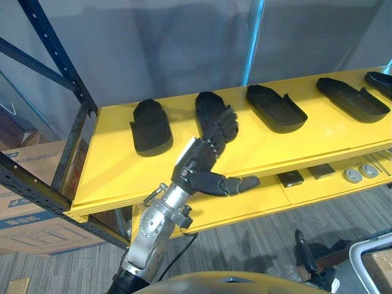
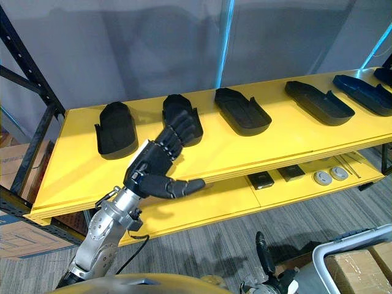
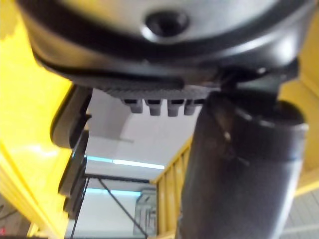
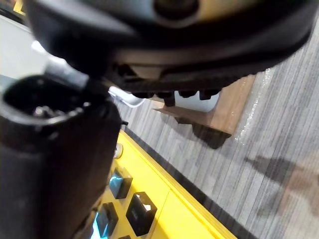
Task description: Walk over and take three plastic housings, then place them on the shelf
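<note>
on the upper yellow shelf (image 1: 294, 153): six black plastic housings in a row, each apart from the next, all lying flat: first housing (image 1: 151, 125) at the left end, second housing (image 1: 208, 104), third housing (image 1: 275, 107), fourth housing (image 1: 352, 98), fifth housing (image 1: 381, 81), sixth housing at the right edge

left hand (image 1: 199, 162): up before the shelf's front edge, fingers (image 1: 225, 130) loosely bent, thumb jutting sideways and well apart from them, nothing held; the fingertips overlap the near end of the second housing, contact cannot be told

right hand (image 4: 174, 50): low, over the grey floor beside the lower shelf (image 1: 269, 197); whether it is apart or together cannot be told

lower shelf: small dark blocks (image 1: 290, 178), two round discs (image 1: 360, 173)

hazards, as judged: bent fingertips may hook the second housing's rim and drag it toward the front edge, where it could tip off; the jutting thumb may catch the shelf lip if the arm drops; a sideways sweep would knock the first or third housing
</note>
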Robot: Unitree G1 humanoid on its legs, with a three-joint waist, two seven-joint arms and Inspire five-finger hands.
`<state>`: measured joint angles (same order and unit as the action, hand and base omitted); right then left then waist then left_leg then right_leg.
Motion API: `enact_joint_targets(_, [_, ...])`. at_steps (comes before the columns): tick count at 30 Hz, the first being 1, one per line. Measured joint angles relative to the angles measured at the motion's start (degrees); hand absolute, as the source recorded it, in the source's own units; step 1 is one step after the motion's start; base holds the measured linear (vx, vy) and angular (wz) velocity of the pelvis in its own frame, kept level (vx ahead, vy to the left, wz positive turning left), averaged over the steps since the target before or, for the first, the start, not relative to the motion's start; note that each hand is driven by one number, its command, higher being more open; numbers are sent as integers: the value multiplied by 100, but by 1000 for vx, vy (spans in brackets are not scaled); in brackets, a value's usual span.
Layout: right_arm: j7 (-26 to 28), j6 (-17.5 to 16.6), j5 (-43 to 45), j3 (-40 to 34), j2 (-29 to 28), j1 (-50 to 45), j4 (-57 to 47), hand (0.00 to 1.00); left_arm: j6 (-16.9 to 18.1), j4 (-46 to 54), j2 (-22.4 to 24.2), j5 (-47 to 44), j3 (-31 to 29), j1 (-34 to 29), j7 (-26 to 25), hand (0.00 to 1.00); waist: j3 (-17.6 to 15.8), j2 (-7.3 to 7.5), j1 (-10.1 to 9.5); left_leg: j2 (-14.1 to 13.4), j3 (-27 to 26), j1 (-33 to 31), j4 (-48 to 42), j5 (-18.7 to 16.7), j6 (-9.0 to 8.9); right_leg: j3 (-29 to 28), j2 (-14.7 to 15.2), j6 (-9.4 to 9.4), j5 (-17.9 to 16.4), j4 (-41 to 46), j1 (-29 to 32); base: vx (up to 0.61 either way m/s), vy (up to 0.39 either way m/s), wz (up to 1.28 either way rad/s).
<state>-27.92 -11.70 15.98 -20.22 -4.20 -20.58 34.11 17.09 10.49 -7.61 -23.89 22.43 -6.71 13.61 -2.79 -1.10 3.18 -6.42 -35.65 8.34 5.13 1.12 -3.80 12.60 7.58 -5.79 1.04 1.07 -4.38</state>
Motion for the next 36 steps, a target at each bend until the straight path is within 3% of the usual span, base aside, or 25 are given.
enact_joint_targets(6, [244, 170, 8, -9, -32, -135, 184, 100, 56, -3, 220, 370, -383, 2, -1064, 100, 2, 8, -2, -30, 8, 6, 0, 2, -1, -2, -24, -9, 30, 14, 0, -3, 2, -1])
enact_joint_targets(12, [819, 591, 64, 30, -4, -110, 911, 100, 52, -28, 340, 663, -399, 236, -1965, 100, 8, 30, -5, -111, 12, 9, 0, 3, -3, -28, -80, 12, 158, 77, 47, -22, 12, 0])
enact_joint_targets(14, [1065, 676, 63, -11, 0, -118, 1149, 100, -6, -137, 340, 855, -324, 592, -2328, 100, -9, 144, 13, -128, -18, -16, 0, 12, -16, -38, -91, 14, 157, 87, 87, -42, 0, -3])
enact_joint_targets(19, [1635, 1012, 62, -12, 131, -89, 1427, 100, -269, -230, 336, 1112, -196, 1226, -2883, 100, -68, 253, 146, -134, -56, -239, 0, 33, -32, -82, -97, 22, 152, 91, 328, -37, -7, -3])
enact_joint_targets(25, [2253, 1402, 22, -299, 224, -93, 1801, 100, -620, -617, 486, 1128, -205, 1676, -3454, 100, -159, 201, 198, -150, -77, -256, -1, 130, -56, -160, -128, 117, 88, 87, 363, -6, -10, -4])
enact_joint_targets(29, [2387, 1526, 137, -426, 209, -94, 1875, 100, -859, -849, 500, 1203, -207, 1853, -3636, 100, -204, 286, 212, -133, -87, -178, -1, 144, -54, -179, -116, 120, 83, 87, 291, 0, 0, 0])
enact_joint_targets(36, [2574, 1779, 241, -892, 84, -112, 2023, 100, -1146, -1211, 513, 1359, -329, 1871, -4224, 100, -201, 299, 319, -76, -108, -53, -1, 150, -55, -192, -65, 120, 75, 82, 182, -5, 2, 0])
